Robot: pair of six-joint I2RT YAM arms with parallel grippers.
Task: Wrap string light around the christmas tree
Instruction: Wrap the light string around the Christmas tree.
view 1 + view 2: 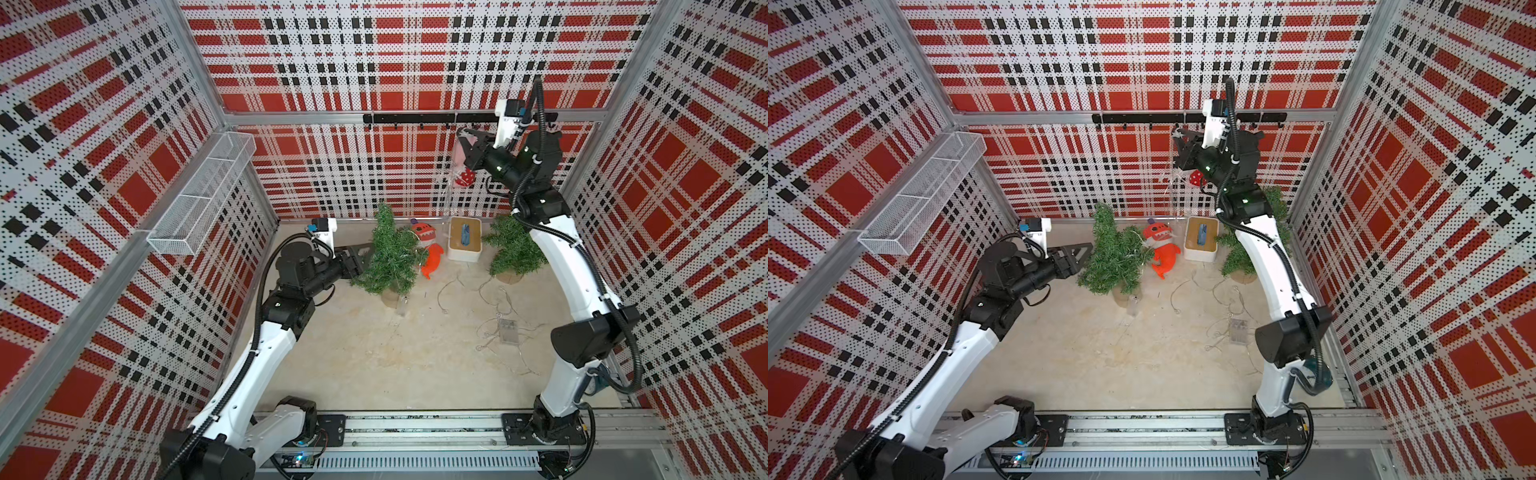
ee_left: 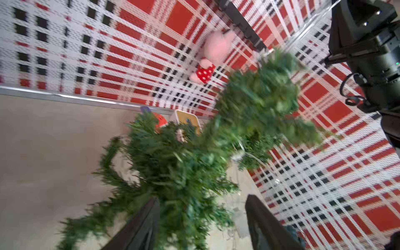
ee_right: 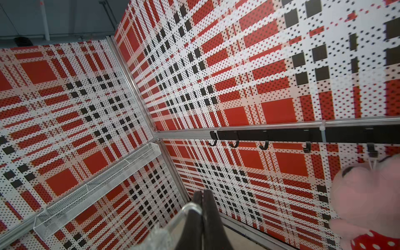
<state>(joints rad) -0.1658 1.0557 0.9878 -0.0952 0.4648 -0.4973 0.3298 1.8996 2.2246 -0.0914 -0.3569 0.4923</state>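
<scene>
String light (image 1: pixel 500 301): it ran from its clear battery box at the foot of the christmas tree up over the branches; the loose coils on the table (image 1: pixel 374 365) were another set. The tree stood upright near the rear wall, on the left arm's side.

Right end effector (image 3: pixel 202 193): raised high by the hook rail (image 3: pixel 281 135) and fully closed. A clear, glinting piece sat at its fingers. I judged this to be part of the string light, though it was too faint to confirm.

Left end effector (image 2: pixel 202 198): jaws well apart, with branches between them but nothing clamped.

Recommendation: lead the lifted strand around the foliage under light tension. A hard pull could tip the tree. Keep the open jaws clear of the wire.

Containers: a white box (image 1: pixel 455 254) beside the tree carried a blue item (image 1: pixel 465 235) on its tan top. I saw nothing in the wall-mounted mesh basket (image 1: pixel 199 195).
</scene>
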